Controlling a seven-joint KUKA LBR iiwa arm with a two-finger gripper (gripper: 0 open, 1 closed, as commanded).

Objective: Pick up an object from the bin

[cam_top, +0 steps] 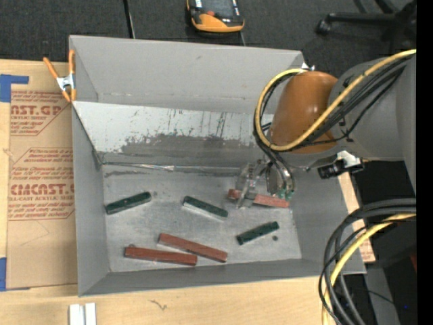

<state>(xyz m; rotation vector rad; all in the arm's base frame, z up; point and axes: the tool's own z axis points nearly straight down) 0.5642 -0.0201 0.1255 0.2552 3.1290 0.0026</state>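
Jaws are down at the floor of the bin [155, 66], right of centre in the frame, directly over a short reddish-brown bar [273, 201]. The bar's long axis runs roughly left-right, dipping a little to the right. Its left end pokes out left of the jaws and its right end out to the right, so the jaws sit about mid-length. Jaw opening: cannot tell (arm hardware overlaps the bar). Contact with the bar is unclear too. Nearest neighbours: a dark green bar [258, 233] just below, lying diagonal, and a green bar with a pale edge [205, 207] to the left, both apart from the red one. The other bars sit lower left. Judgement: grasp step, bar not lifted yet; closing across its short axis looks right.
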